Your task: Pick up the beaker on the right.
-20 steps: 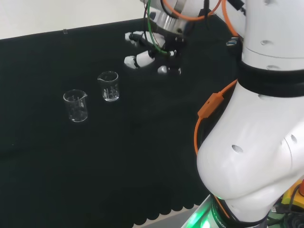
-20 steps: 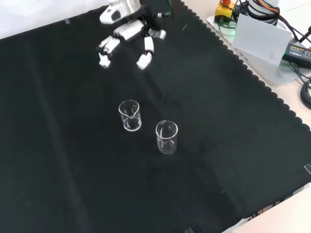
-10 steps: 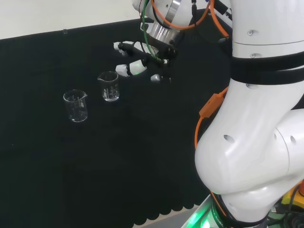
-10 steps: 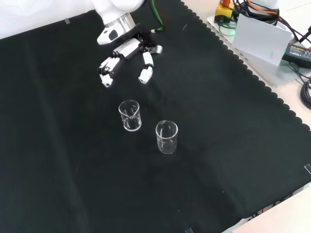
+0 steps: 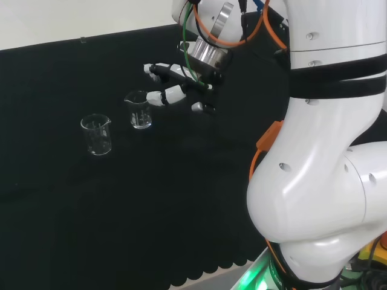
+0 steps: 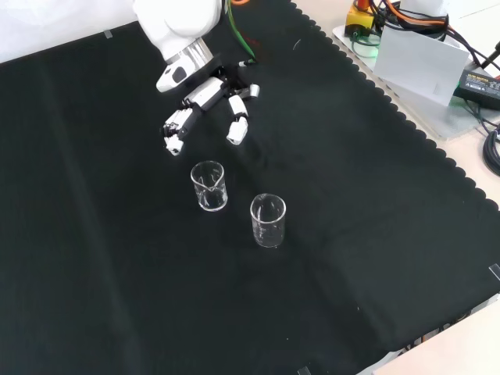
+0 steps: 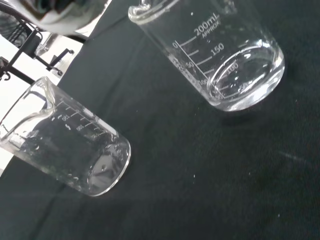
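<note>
Hand (image 6: 205, 101) moved closer to right beaker (image 5: 138, 109), fingers spread, empty; graduation marks on both beakers (image 7: 227, 55).

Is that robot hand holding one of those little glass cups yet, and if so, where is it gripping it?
Nothing is held. The hand hangs open above the cloth, apart from both beakers; the nearer beaker and the other beaker stand untouched.

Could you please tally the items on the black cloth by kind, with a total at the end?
Clear glass beakers: 2, one nearer the hand and one farther from it
Robot hand: 1, above the cloth with its fingers relaxed, holding nothing
Total: 3
</note>
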Action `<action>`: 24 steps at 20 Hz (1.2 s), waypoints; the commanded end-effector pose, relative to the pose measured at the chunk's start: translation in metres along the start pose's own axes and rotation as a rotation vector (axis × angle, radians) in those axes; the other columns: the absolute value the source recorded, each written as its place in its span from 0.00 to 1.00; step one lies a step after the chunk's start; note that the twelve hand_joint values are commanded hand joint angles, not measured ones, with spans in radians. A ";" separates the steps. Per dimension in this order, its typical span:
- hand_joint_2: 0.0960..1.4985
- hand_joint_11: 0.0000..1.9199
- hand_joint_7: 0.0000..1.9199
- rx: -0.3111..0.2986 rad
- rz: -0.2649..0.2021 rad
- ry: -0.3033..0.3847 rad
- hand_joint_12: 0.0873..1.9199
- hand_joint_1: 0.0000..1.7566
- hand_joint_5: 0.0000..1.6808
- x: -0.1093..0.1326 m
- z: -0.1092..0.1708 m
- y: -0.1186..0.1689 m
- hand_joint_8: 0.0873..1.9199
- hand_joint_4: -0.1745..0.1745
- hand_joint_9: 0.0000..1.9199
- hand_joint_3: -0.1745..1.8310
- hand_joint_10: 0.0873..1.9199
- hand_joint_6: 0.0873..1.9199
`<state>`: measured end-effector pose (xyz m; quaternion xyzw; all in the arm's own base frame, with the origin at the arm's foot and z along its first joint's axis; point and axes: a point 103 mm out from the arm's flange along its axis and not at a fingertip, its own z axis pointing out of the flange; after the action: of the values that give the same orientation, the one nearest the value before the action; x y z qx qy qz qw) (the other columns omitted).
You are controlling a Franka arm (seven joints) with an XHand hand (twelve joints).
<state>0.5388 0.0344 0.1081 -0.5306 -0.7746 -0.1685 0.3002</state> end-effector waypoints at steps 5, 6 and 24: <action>0.31 0.00 0.03 0.016 -0.032 0.109 0.54 0.45 0.08 -0.015 0.023 0.001 0.28 0.33 0.10 0.41 0.32 0.00; 0.31 0.00 0.03 0.017 -0.032 0.111 0.54 0.46 0.08 -0.016 0.025 0.001 0.28 0.33 0.11 0.41 0.32 0.00; 0.28 0.00 0.09 0.005 -0.018 0.105 0.55 0.50 0.14 -0.021 0.041 0.019 0.30 0.31 0.13 0.42 0.31 0.00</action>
<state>0.5469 0.0466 0.0670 -0.5138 -0.7667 -0.1916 0.3339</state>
